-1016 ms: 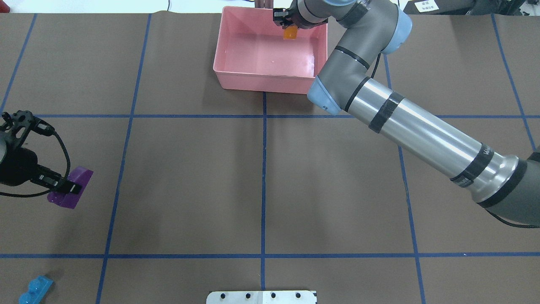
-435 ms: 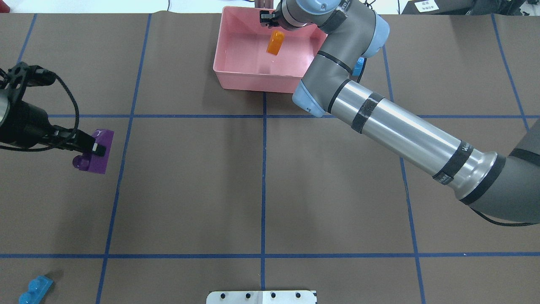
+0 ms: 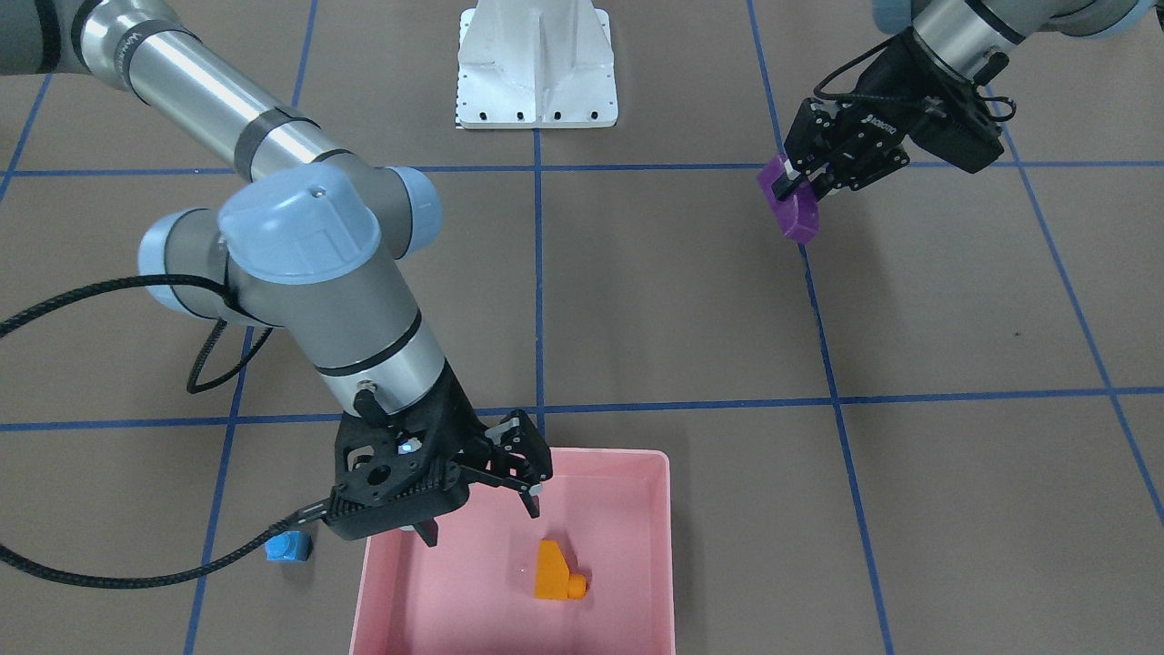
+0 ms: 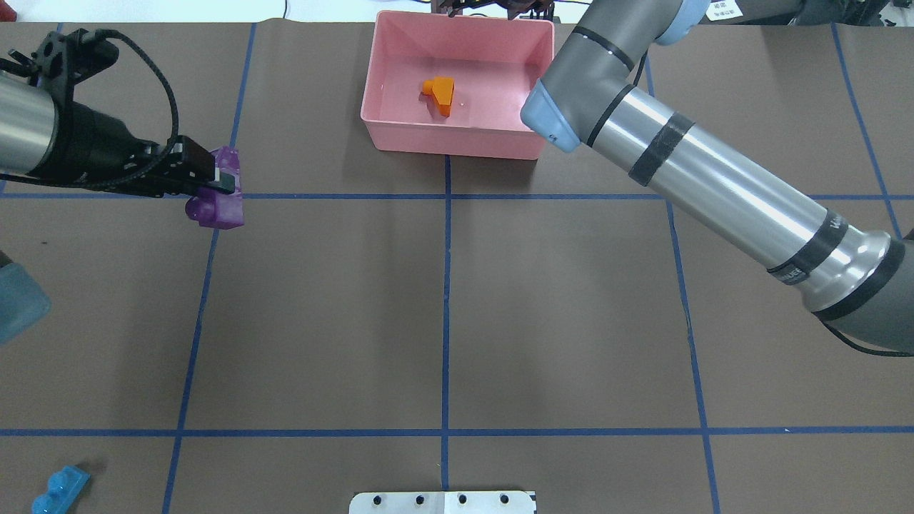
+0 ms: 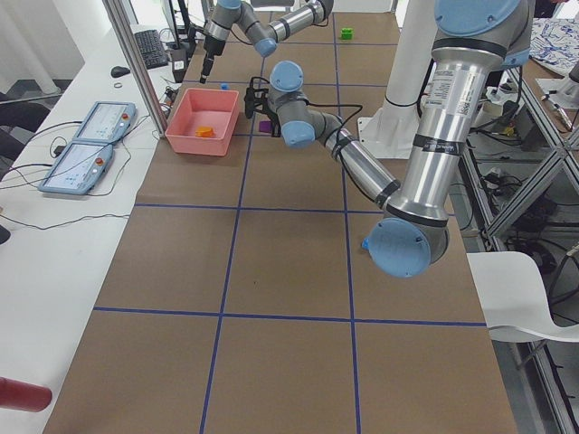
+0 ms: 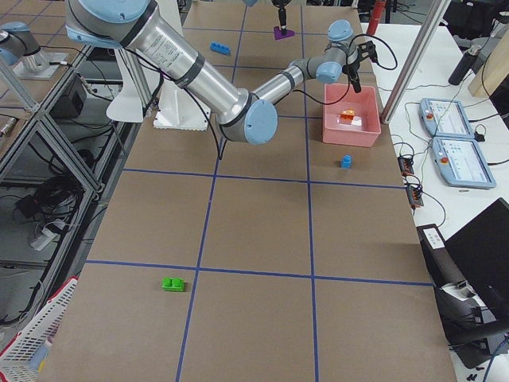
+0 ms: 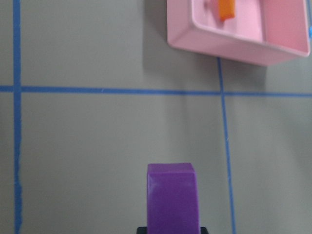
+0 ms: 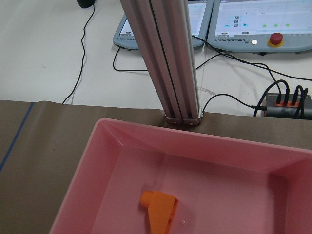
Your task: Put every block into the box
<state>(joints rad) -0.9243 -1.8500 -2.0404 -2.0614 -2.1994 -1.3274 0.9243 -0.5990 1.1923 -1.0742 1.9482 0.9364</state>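
While clamping the wedge (image 4: 218,207) in the left gripper (image 4: 225,182), carry high over the left rim of the box (image 4: 369,71), avoiding the spread, empty right gripper (image 3: 480,520).

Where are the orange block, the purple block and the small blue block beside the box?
orange block (image 4: 443,96): overhead exterior view, on its sloped body.
purple block (image 3: 798,216): exterior front-facing view, on its lower side face.
small blue block (image 3: 289,548): exterior front-facing view, on its front face.

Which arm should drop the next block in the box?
Left. The left pincer holds the purple block, ready to carry to the box. The right pincer hangs open and empty over the box, where the orange block lies.
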